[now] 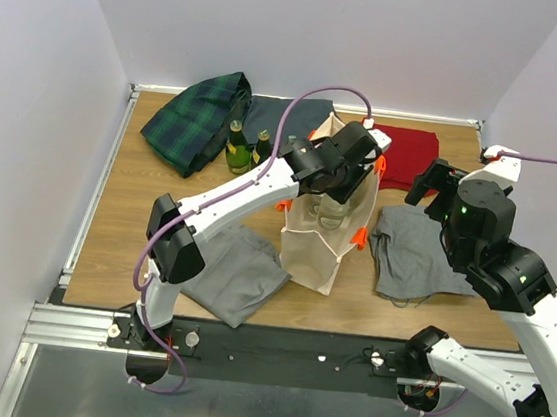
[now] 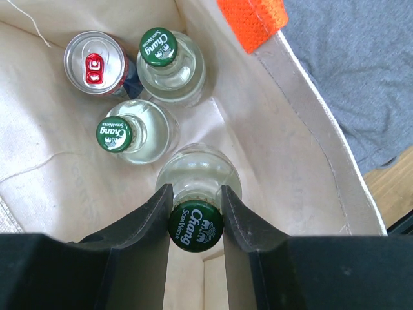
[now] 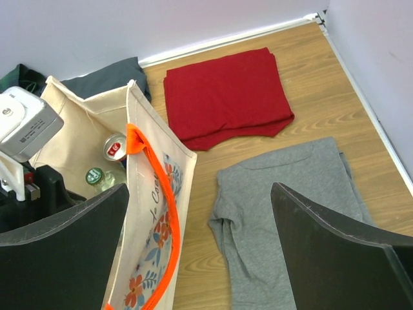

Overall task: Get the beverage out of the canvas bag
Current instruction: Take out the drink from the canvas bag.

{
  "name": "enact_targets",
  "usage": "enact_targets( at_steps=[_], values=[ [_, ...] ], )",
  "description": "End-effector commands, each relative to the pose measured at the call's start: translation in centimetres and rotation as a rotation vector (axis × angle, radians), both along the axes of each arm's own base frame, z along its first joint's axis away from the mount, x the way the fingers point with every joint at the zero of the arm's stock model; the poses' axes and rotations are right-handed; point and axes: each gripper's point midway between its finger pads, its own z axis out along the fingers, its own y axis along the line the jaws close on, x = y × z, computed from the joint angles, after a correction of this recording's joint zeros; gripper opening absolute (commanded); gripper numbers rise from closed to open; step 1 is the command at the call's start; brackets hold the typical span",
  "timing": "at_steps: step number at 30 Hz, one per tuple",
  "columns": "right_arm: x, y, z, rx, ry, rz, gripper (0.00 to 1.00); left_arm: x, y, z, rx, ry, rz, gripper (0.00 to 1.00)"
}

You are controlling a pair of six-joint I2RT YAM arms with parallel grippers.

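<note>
One bottle [image 2: 197, 169] pinched, left tool [image 2: 195, 195] inside bag [image 2: 303, 155]

Plain white walls [image 1: 309, 31] enclose the wooden bench [image 1: 116, 240] left, far and right; a metal rail [image 1: 74, 324] edges its near side.

In the canvas bag [image 1: 313, 258] a can [image 2: 95, 62] and two bottles [image 2: 169, 61] stand beside a third bottle [image 2: 196, 225], its neck clamped in the left gripper [image 2: 196, 194]. Behind the bag, to its left, stands a bottle pair [image 1: 238, 149]. One cloth [image 1: 236, 274] lies left of the bag, a second cloth [image 1: 415, 249] right of it.
</note>
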Motion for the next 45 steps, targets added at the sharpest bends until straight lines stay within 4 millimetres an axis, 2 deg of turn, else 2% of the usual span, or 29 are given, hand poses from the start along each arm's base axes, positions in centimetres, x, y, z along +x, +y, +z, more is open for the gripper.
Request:
enact_targets(
  at_steps=[1,18,28,38,45],
  values=[
    [0.0,0.0,0.3,0.031,-0.016,-0.012,1.00,0.0,0.3,6.4,-0.122,-0.107,-0.010,0.00],
    [0.4,0.8,-0.2,0.050,-0.003,0.000,1.00,-0.7,1.0,8.5,-0.143,-0.129,-0.037,0.00],
    [0.7,1.2,0.0,0.053,-0.004,0.013,1.00,-1.2,1.3,10.6,-0.177,-0.144,-0.049,0.00],
    [0.9,1.7,-0.2,0.069,-0.001,0.026,1.00,-1.4,1.9,11.4,-0.174,-0.151,-0.057,0.00],
    [0.8,1.6,-0.3,0.069,0.001,0.024,1.00,-2.2,2.1,14.2,-0.212,-0.170,-0.083,0.00]
  ],
)
